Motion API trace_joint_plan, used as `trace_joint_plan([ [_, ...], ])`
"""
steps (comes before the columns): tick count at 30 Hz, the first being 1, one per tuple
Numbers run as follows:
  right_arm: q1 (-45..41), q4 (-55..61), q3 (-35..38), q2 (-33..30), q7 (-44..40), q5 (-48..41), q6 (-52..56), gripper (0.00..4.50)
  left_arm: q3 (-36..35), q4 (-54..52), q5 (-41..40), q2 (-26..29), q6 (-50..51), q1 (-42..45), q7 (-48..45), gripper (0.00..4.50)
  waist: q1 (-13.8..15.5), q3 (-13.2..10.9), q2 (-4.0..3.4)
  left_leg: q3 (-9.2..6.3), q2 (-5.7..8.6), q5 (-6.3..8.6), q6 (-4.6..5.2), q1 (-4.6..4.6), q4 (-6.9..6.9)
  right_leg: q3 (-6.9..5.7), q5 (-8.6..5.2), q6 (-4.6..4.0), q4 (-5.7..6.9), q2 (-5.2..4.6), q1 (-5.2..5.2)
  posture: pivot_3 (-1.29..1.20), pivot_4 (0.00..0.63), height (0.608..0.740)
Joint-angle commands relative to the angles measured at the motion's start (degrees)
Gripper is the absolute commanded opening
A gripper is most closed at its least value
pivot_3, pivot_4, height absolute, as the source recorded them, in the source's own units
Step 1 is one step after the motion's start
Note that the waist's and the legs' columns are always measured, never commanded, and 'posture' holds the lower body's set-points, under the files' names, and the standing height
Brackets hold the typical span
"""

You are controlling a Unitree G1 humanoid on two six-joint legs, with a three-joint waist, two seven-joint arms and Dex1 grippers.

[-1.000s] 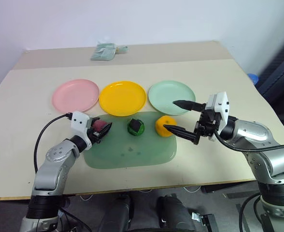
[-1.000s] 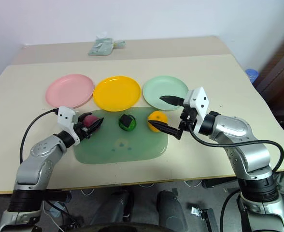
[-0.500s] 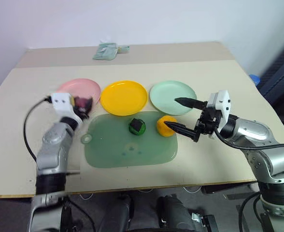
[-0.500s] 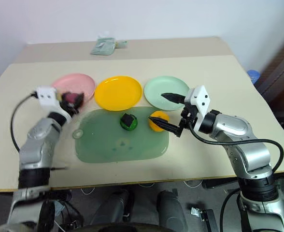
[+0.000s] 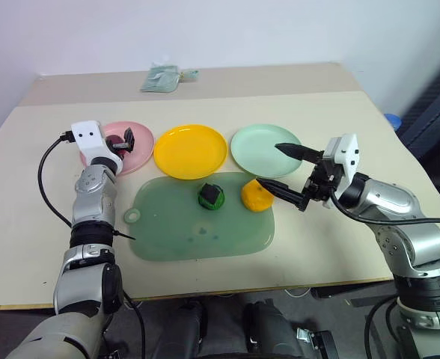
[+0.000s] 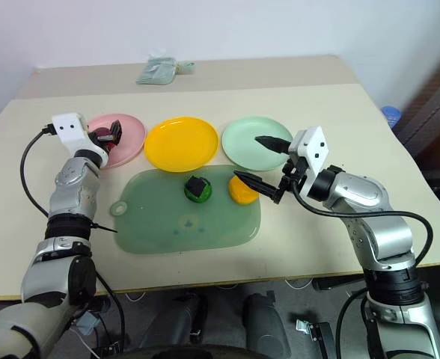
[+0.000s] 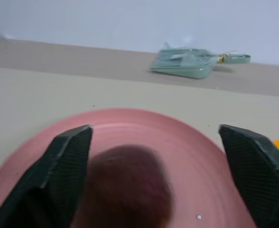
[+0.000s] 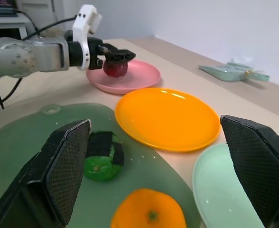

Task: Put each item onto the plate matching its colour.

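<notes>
Three plates in a row on the bench (image 5: 40, 187): pink plate (image 5: 139, 139), yellow plate (image 5: 190, 150), mint plate (image 5: 259, 149). Left tool (image 5: 120, 141) over the pink plate, fingers spread wide, released; dark red item (image 8: 116, 68) between them, down at the plate, contact with the fingers unclear. Green-and-black item (image 5: 211, 196) and orange item (image 5: 254, 196) on the translucent green mat (image 5: 197, 232), well apart. Right tool (image 5: 283, 167) open, empty, just beside the orange item. Greenish packet (image 5: 162, 77) far back.
</notes>
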State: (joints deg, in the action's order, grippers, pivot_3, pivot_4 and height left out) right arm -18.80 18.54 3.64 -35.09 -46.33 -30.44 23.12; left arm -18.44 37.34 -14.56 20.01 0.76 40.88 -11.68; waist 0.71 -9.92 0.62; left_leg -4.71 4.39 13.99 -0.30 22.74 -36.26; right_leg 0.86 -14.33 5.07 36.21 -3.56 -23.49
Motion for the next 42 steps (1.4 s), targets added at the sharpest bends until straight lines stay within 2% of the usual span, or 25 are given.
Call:
trace_joint_plan([
  [1,-0.21,1.15,1.39,0.66,1.36,0.68,-1.51,4.5,-0.06,-10.66,-8.21,-0.27,3.85,-3.23,-11.46,4.43,-0.14,0.0,0.0,0.01,0.0,0.0,0.0,0.0,0.0,0.01,0.01,-0.01,0.0,-0.01,0.0,0.0,0.15,0.74],
  [5,-3.18,-0.01,-1.17,3.75,5.69,3.58,-1.39,4.5,2.96,-24.13,-15.99,2.33,11.55,-12.49,-27.02,4.43,-0.78,0.01,-0.03,0.02,-0.02,0.0,0.0,-0.02,0.03,0.05,0.02,-0.04,-0.01,-0.02,0.0,0.0,0.15,0.74],
  [10,-6.84,-1.29,-6.85,6.9,9.2,7.05,3.84,4.5,3.54,-32.47,-21.93,8.09,17.59,-20.4,-39.94,4.43,-1.57,0.01,-0.04,-0.02,-0.08,-0.06,-0.1,-0.03,0.06,0.06,0.1,-0.2,0.04,0.04,-0.07,0.0,0.15,0.74],
  [15,-12.93,-5.5,-13.52,9.34,8.41,9.16,10.18,4.5,3.58,-35.14,-24.08,15.66,17.82,-26.35,-54.06,4.43,-1.52,-0.01,-0.08,-0.01,-0.11,-0.06,-0.1,-0.03,0.1,0.07,0.08,-0.24,0.01,0.06,-0.1,0.0,0.15,0.74],
  [22,-19.56,-12.23,-19.77,12.93,6.53,12.32,14.08,4.5,2.96,-34.3,-23.67,22.84,14.43,-31.14,-68.57,4.43,-1.44,-0.03,-0.11,-0.02,-0.11,-0.06,-0.1,0.0,0.13,0.06,-0.01,-0.42,-0.03,0.04,-0.15,0.0,0.15,0.74],
  [30,-21.21,-15.18,-22.74,14.23,4.09,13.38,19.07,4.5,4.01,-34.58,-21.4,25.06,8.78,-33.68,-75.23,4.43,-1.48,-0.03,-0.11,-0.02,-0.11,-0.06,-0.1,0.27,0.14,0.06,0.01,-0.42,0.0,0.03,-0.45,0.0,0.15,0.74],
  [35,-21.77,-16.38,-23.53,15.46,3.54,14.08,20.22,4.5,4.18,-34.63,-20.28,23.99,5.5,-33.49,-75.15,4.43,-1.59,-0.03,-0.12,0.0,-0.11,-0.09,-0.15,0.59,0.12,0.06,0.14,-0.31,0.07,0.04,-0.85,0.0,0.15,0.74],
  [42,-21.45,-17.05,-24.95,16.8,1.71,14.67,20.38,4.5,5.12,-33.87,-18.3,22.25,0.64,-33.92,-74.33,4.43,-1.58,-0.03,-0.12,0.02,-0.11,-0.09,-0.15,0.6,0.12,0.07,0.15,-0.31,0.08,0.04,-0.87,0.0,0.15,0.74],
])
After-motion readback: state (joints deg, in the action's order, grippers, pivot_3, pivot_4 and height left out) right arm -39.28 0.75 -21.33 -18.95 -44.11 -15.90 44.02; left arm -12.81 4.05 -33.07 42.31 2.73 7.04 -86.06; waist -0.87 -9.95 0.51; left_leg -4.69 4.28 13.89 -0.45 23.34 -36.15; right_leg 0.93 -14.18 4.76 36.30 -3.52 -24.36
